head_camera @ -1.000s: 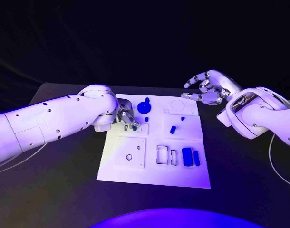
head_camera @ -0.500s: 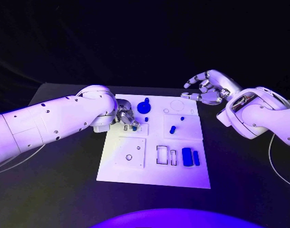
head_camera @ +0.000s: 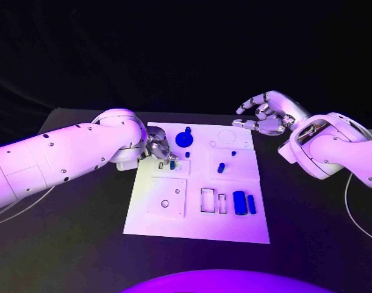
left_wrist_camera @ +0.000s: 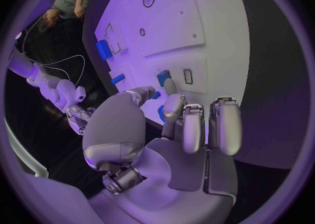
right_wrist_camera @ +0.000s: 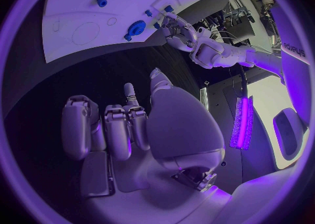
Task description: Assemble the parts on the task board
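My left hand [head_camera: 160, 151] hovers at the task board [head_camera: 195, 229], fingers apart, holding nothing I can see; next, pinch the small blue part [head_camera: 173, 163]. Right hand [head_camera: 261, 114] empty, fingers loosely curled.

From the head we look down on the flat white task board [head_camera: 195, 183] on the black table [head_camera: 80, 232]. Our left wrist camera sits close behind the silver left hand [left_wrist_camera: 164, 129], facing the board. Our right wrist camera sits behind the silver right hand [right_wrist_camera: 131, 124]. All three views share this board.
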Available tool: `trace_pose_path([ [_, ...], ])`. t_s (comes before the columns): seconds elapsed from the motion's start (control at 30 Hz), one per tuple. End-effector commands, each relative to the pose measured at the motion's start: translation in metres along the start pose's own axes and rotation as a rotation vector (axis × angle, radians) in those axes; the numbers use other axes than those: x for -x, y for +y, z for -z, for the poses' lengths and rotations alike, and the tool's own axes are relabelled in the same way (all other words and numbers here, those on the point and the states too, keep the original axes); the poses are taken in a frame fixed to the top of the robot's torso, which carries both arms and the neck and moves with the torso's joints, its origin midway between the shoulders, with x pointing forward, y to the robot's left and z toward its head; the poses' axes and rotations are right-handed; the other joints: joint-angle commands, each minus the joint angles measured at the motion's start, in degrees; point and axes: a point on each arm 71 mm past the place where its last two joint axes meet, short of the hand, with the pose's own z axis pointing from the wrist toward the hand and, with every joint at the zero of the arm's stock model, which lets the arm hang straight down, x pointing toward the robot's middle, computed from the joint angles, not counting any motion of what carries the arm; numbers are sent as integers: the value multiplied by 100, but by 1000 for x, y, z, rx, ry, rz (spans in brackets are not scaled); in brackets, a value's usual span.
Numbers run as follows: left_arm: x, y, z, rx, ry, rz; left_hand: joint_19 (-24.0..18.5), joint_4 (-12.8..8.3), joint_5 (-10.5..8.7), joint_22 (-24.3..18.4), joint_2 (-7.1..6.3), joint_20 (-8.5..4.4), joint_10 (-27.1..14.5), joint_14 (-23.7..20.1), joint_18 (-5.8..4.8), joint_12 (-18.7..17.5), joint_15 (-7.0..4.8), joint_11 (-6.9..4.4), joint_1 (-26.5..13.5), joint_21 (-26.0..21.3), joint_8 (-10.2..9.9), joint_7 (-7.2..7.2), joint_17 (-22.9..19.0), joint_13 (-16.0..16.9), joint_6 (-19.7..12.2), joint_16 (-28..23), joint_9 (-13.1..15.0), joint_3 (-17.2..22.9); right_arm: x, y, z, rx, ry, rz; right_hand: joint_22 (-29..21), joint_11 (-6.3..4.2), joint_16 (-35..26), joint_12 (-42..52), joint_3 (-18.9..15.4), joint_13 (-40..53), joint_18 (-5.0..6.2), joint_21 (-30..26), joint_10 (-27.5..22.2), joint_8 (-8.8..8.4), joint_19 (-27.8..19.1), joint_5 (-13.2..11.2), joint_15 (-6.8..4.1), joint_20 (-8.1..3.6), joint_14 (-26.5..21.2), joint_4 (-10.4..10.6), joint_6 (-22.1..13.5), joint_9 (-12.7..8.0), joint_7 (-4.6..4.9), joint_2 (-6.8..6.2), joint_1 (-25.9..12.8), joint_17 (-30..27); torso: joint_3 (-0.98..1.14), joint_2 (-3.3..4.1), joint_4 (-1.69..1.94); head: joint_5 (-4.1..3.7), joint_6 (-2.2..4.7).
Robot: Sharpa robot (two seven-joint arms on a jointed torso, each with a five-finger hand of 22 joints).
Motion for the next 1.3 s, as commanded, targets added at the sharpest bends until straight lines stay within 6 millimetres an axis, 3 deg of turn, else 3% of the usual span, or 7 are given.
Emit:
trace_pose_path([
  [0.03,6,-3,5,-16,-21,7,27,-1,-33,12,-7,-22,-8,606,-45,-1,-43,3,-51,30,-10,11,1509,-26,15,36,7,-51,0,0,0,3,-3,1,540,-47,-38,-20,-43,1307,65,-18,397,35,-41,-37,-31,-8,529,5,-10,7,-21,-18,-42,1215,-4,1,-2,-1,23],
  [0.3,39,5,19,-2,-86,16,23,-10,-37,13,-25,2,-136,606,-46,-107,5,66,0,25,-195,91,1509,-153,-196,36,-53,-192,0,-2,-1,-5,1,1,541,-48,-37,-18,-54,1309,65,-18,399,39,-40,-39,-32,-9,530,5,-12,7,-22,-13,-63,1218,9,-2,10,33,52],
  [0.4,48,10,19,17,-98,22,11,-10,-36,5,-14,91,-249,606,-44,-180,112,192,91,15,-599,239,1509,-252,-411,36,-281,-306,-1,-2,-1,-6,3,1,541,-48,-37,-19,-54,1308,65,-18,399,40,-39,-38,-32,-9,530,4,-12,7,-22,-13,-64,1219,3,2,12,58,72],
  [0.5,57,16,15,36,-99,45,0,-10,-42,-8,-20,133,-332,606,-40,-239,154,239,155,6,-753,289,1509,-320,-439,36,-377,-359,-1,-2,-2,-6,5,1,542,-48,-37,-16,-55,1311,65,-18,401,40,-39,-36,-32,-9,530,4,-12,7,-22,-11,-65,1217,-1,7,10,71,88],
  [0.7,69,28,3,80,-108,80,-15,-5,-131,-35,-14,165,-417,606,-33,-307,184,269,179,-9,-853,318,1509,-406,-424,36,-440,-421,-2,-2,-2,-6,8,0,540,-48,-37,-18,-55,1309,66,-21,400,42,-40,-31,-32,-9,530,2,-12,7,-23,-8,-66,1220,-9,13,-5,96,86],
  [0.8,71,33,-2,102,-98,79,-21,-11,-151,-44,-22,173,-435,606,-31,-319,191,277,200,-14,-880,326,1509,-419,-424,36,-455,-439,-3,-1,-2,-6,9,0,540,-48,-37,-18,-55,1309,66,-21,400,42,-40,-31,-32,-9,530,2,-12,7,-23,-8,-66,1220,-4,13,-5,100,73],
  [1.3,61,38,-18,130,-41,59,-44,-22,-162,-72,-32,201,-522,606,-23,-378,217,302,386,-34,-979,354,1509,-497,-416,36,-506,-480,-4,0,-3,-2,14,-2,541,-49,-37,-17,-55,1310,65,-20,401,45,-39,-17,-33,-10,530,-2,-13,7,-23,-2,-67,1219,-6,6,-5,83,34],
])
